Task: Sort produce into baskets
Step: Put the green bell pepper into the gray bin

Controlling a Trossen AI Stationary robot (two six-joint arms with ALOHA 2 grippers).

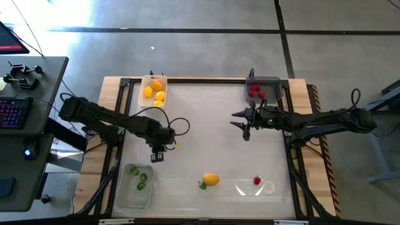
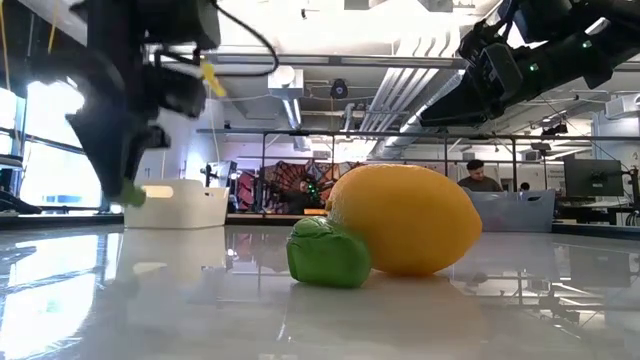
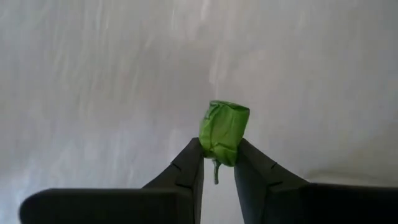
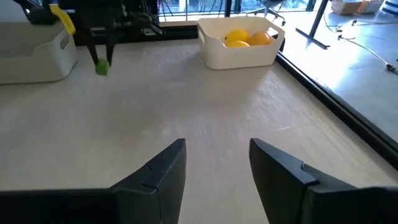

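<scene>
Pinching one small green piece between the fingers of the left gripper, above bare table left of the middle. Hovering with the right gripper spread and holding nothing, near the dark grey tray. Counting three trays: white tray carrying three yellow and orange pieces, dark grey tray carrying red berries (number unclear), clear tray carrying three green pieces. Lying loose near the front edge: one yellow lemon touching one green piece, and one red berry well apart from them.
</scene>
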